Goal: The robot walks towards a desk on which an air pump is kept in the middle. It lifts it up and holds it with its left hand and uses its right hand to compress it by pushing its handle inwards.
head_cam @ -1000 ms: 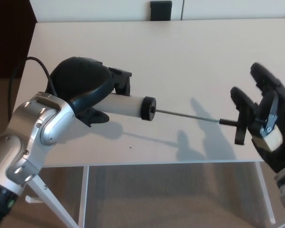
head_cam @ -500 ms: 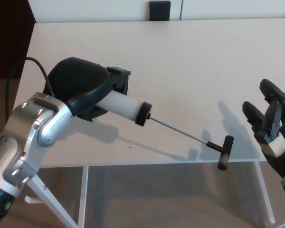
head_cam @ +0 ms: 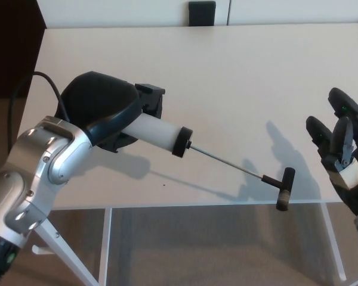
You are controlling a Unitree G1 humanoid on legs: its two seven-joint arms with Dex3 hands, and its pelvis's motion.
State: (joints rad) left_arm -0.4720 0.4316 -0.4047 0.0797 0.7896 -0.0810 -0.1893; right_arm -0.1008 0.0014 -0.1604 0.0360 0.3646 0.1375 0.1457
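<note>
At centre left, left hand [head_cam: 104, 110] wrapped around the white pump [head_cam: 158, 134] barrel, fingers mostly hidden beneath the dark shell. Held above the desk [head_cam: 238, 71], slanting down toward lower right. Thin rod [head_cam: 227, 162] fully drawn out, ending in a black T-handle [head_cam: 284, 188] near the desk's front edge. At far right, right hand [head_cam: 343, 158] open, fingers spread, apart from the handle, partly cut off by the frame.

The left hand [head_cam: 104, 110] grips the pump [head_cam: 161, 134] above the desk [head_cam: 227, 71] — rod out, handle [head_cam: 284, 188] near the near edge. The right hand [head_cam: 343, 158] waits spread, apart from the handle.
</note>
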